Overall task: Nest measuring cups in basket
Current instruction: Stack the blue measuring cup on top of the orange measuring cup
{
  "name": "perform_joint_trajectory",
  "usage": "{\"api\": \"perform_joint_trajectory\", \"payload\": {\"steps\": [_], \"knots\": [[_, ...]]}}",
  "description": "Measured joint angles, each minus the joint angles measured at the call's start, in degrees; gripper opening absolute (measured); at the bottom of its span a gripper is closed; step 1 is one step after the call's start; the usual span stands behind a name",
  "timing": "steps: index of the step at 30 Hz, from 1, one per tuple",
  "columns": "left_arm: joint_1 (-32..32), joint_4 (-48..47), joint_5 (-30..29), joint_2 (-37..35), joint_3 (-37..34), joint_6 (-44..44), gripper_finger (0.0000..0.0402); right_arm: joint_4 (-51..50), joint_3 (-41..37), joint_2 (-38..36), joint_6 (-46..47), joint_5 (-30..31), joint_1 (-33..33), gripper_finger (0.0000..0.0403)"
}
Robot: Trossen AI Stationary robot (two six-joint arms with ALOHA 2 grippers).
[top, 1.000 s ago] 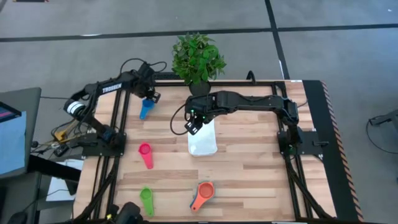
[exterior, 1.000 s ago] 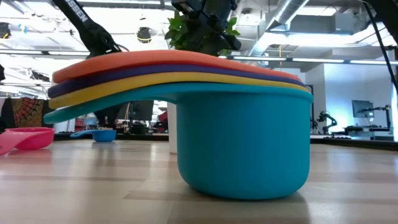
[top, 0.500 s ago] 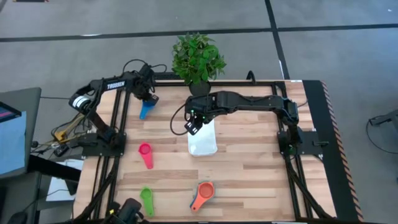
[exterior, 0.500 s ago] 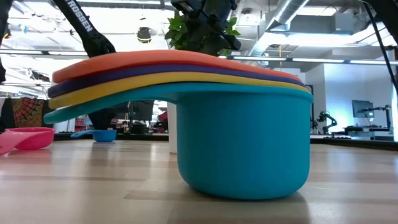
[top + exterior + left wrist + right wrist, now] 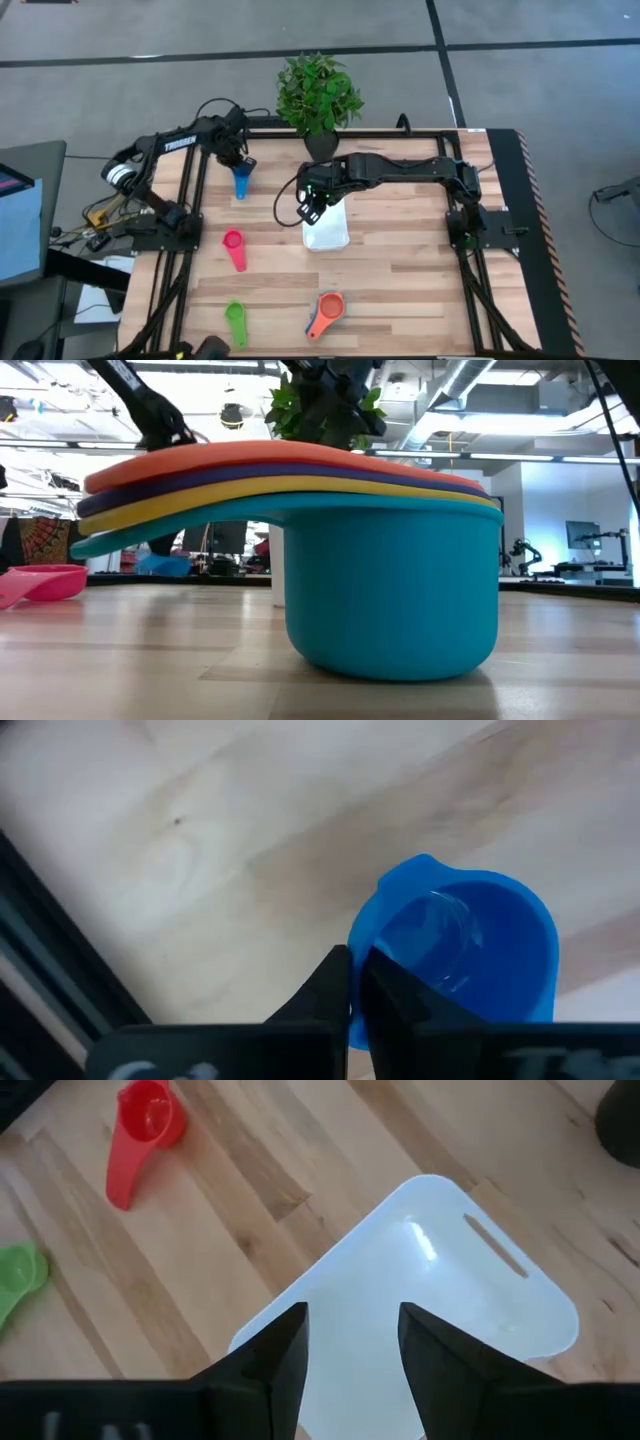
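Observation:
The blue measuring cup point(image 5: 465, 950) is at the table's far left, with my left gripper point(image 5: 237, 163) shut on it. In the low view the blue cup point(image 5: 165, 565) shows just above the tabletop, behind the stack's handles. The white basket point(image 5: 327, 228) lies flat at mid-table. My right gripper point(image 5: 350, 1345) hangs open above the basket's far left end and touches nothing. The pink cup point(image 5: 234, 247) and the green cup point(image 5: 236, 320) lie on the wood at the left. The teal cup point(image 5: 390, 590) stands near the front edge with the yellow, purple and orange cups nested in it point(image 5: 326, 313). My left gripper pinches a thin blue edge point(image 5: 358, 960) at the side of the cup's bowl between its two shut fingers. The fingers hide whether this is the handle's root. They come from above, pointing steeply down. The cup is raised a little off the wood, its mouth still up.
A potted plant point(image 5: 318, 95) stands at the far edge behind the basket. Dark frame rails point(image 5: 190, 200) run along the table's left and right sides. Bare wood lies between the basket and the cups at the left.
My left gripper has taken hold of the blue cup and moved a little toward the table's near edge. The cup has come up off the wood and shifted toward the near edge with it. My right gripper has stayed above the basket.

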Motion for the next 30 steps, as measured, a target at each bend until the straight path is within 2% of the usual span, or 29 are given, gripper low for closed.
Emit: {"api": "perform_joint_trajectory", "payload": {"steps": [10, 16, 24, 30], "knots": [[-11.91, -5.06, -2.2, -11.78, -0.02, -11.77, 0.0001, -2.64, -0.04, -2.82, -4.51, 0.37, 3.64, 0.0174], [-23.57, -6.35, -4.51, -16.52, -0.04, -22.25, 0.0001, -5.62, -1.31, -7.93, -5.3, 5.41, 4.88, 0.0156], [-43.22, -6.49, -14.59, -19.81, -0.04, -43.76, 0.0001, -0.74, -13.36, -14.93, -2.76, 5.81, 6.38, 0.0133], [-56.74, -5.84, -18.8, -19.7, -0.04, -54.33, 0.0, 4.35, -23.06, -19.97, 8.42, 6.27, 10.63, 0.0134]]}}
